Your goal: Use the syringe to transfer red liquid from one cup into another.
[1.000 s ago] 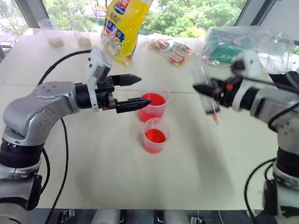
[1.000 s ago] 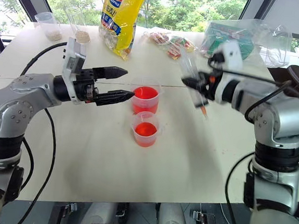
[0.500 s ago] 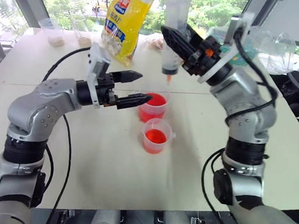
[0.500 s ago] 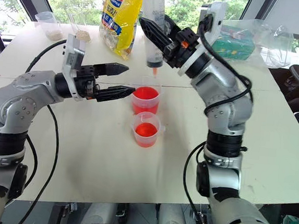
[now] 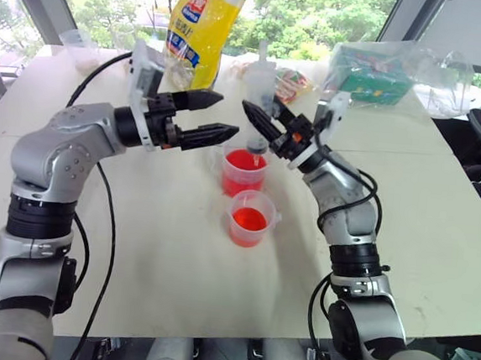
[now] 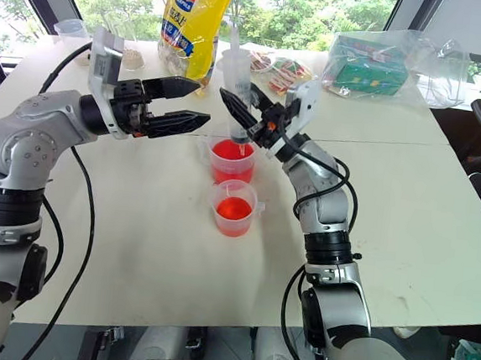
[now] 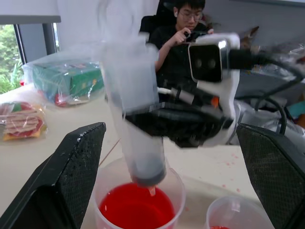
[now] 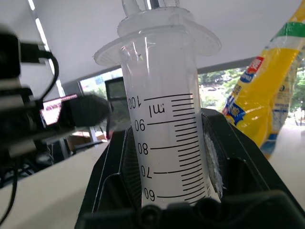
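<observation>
While the right gripper [image 6: 244,115] stays out of it, clamped on the barrel of the clear ribbed-scale syringe [image 6: 236,91], the syringe stands upright, tip just over the red liquid [image 6: 230,152] in the taller cup [image 6: 230,164]. Left gripper [image 5: 215,117] spread wide, empty, beside the plunger and nearer it. Shorter tabbed cup [image 6: 235,207] sits just in front.
</observation>
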You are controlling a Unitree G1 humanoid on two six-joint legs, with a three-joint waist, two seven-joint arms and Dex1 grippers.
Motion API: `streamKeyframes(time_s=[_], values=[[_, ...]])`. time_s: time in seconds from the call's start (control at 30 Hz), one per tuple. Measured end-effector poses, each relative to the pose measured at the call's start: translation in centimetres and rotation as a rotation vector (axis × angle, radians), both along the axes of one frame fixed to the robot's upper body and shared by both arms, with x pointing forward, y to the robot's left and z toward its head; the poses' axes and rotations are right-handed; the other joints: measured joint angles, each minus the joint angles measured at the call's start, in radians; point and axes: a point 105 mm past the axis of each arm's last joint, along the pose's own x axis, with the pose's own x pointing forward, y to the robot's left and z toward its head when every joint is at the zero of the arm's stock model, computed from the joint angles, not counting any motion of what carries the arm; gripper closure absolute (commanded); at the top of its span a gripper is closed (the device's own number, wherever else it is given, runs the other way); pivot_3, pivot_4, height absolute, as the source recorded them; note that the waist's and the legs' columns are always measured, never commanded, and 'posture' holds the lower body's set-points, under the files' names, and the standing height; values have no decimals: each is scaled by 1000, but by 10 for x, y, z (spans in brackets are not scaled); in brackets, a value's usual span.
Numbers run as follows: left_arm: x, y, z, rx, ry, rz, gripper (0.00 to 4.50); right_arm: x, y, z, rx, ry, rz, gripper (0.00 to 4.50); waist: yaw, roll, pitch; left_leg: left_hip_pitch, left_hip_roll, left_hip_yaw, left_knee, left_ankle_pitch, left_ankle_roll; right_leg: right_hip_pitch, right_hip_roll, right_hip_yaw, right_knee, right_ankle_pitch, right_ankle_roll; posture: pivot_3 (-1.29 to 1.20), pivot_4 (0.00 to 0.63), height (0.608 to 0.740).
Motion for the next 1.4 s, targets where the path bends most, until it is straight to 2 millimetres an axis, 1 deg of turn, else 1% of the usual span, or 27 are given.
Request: streamKeyframes(time_s=[0.13,0.2,0.37,0.5,0.93,1.1,1.4], values=[[7,-2,3,-18,-20,8,0,-2,3,-18,-45,17,4,3091,2,0,0,0,0,0,0,0,0,0,0,0,0,0,0,0,150,740],[9,-7,6,-27,-31,4,0,-4,5,-22,-64,9,10,3091,3,0,0,0,0,0,0,0,0,0,0,0,0,0,0,0,150,740],[16,-19,4,-43,-35,-5,0,-6,6,-24,-85,-7,18,3091,2,0,0,0,0,0,0,0,0,0,0,0,0,0,0,0,150,740],[16,-27,-1,-47,-13,-24,0,-6,5,-24,-88,-9,11,3091,-1,0,0,0,0,0,0,0,0,0,0,0,0,0,0,0,150,740],[14,-27,-2,-47,27,-36,0,-6,5,-24,-106,-18,6,3091,1,0,0,0,0,0,0,0,0,0,0,0,0,0,0,0,150,740],[3,-33,5,-54,14,-95,0,-6,7,-25,-116,-21,8,3091,1,0,0,1,0,0,0,0,0,1,0,0,0,0,0,0,150,740],[1,-32,5,-41,27,-109,0,-7,8,-25,-122,-23,13,3091,0,0,0,1,0,0,0,1,-1,1,0,0,1,0,0,0,150,740]])
